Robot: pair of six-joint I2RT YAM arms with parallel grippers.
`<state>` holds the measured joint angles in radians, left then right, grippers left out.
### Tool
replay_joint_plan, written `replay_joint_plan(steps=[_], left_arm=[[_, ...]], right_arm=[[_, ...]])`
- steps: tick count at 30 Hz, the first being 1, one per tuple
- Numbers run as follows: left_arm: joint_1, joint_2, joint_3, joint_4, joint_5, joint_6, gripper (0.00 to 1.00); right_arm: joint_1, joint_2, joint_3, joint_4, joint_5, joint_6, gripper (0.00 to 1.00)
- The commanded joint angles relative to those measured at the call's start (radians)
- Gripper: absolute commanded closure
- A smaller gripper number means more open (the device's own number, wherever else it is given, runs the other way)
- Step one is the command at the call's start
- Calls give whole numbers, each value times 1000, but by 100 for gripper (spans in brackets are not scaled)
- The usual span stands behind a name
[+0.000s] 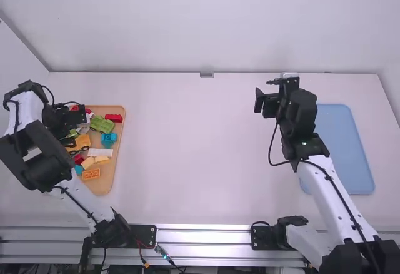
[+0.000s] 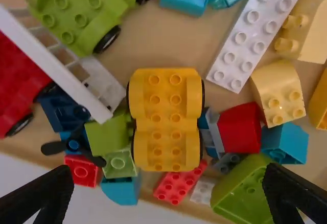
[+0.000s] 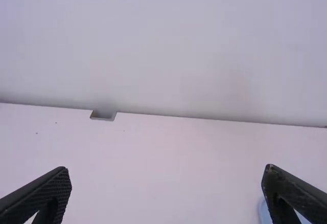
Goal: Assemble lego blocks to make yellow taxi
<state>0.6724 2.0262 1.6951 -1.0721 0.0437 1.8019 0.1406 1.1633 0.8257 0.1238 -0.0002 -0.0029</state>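
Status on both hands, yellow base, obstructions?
Left hand open, empty, over block tray. Right hand open, empty, off to the right. Yellow wheeled base in tray, ungripped; lime block and red brick crowd it.

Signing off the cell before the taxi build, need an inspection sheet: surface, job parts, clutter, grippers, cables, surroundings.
Surface: white table; tan tray on the left, blue tray on the right.
Job's things: yellow wheeled block, probably the taxi base, in the tan tray.
Clutter: green wheeled block, white plate and many mixed-colour bricks crowd around it.
Grippers: left gripper above the tan tray, fingers apart; right gripper over the table, fingers apart.
Cables: black cable bows out from the right arm; thin wires with connectors at the front rail.
Surroundings: pale wall behind; metal rail in front.
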Motion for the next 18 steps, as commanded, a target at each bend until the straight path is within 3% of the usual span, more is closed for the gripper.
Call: replay_joint_plan(steps=[1,10,18], left_arm=[[-29,3,-20,-3,-11,27,4],[-71,3,-174,142,-116,-25,17],[-47,3,-214,192,-102,-56,28]], right_arm=[[4,8,43,3,1,6,1],[6,8,43,-18,1,6,1],[6,8,43,-11,1,6,1]])
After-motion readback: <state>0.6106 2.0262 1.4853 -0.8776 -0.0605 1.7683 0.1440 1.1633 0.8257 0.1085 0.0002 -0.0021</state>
